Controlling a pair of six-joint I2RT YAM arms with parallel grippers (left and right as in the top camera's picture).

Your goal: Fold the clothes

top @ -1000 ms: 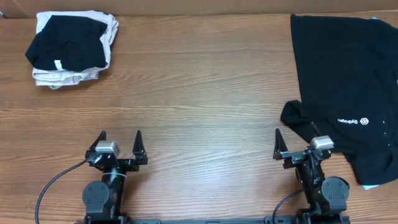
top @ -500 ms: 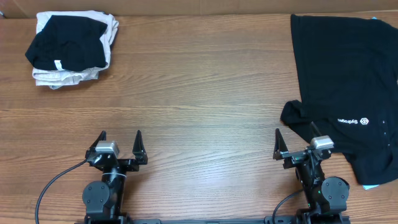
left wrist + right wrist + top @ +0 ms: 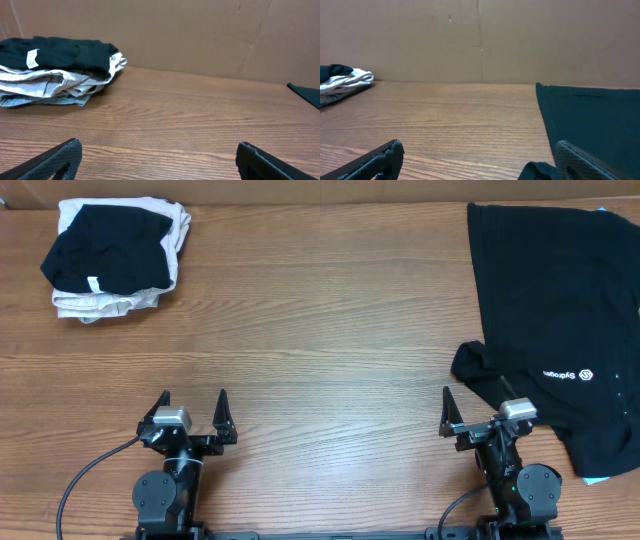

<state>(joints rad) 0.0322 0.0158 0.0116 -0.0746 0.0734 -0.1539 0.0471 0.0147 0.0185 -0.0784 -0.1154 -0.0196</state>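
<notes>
A large black T-shirt point(image 3: 560, 300) lies spread on the right side of the table, its small white logo point(image 3: 563, 373) near the front and one sleeve point(image 3: 475, 370) bunched towards the middle. A light-blue shirt point(image 3: 600, 478) peeks out from under its front edge. My right gripper point(image 3: 472, 395) stands open at the table's front, right beside that sleeve and holding nothing; in the right wrist view the black T-shirt point(image 3: 590, 115) fills the right and the right gripper point(image 3: 480, 145) spans wood and part of the sleeve. My left gripper point(image 3: 193, 396) is open over bare wood at front left.
A folded pile of black and pale garments point(image 3: 110, 255) sits at the far left corner, also seen as the pile point(image 3: 55, 65) in the left wrist view. A brown cardboard wall point(image 3: 200, 35) runs along the back of the wooden table point(image 3: 320, 330).
</notes>
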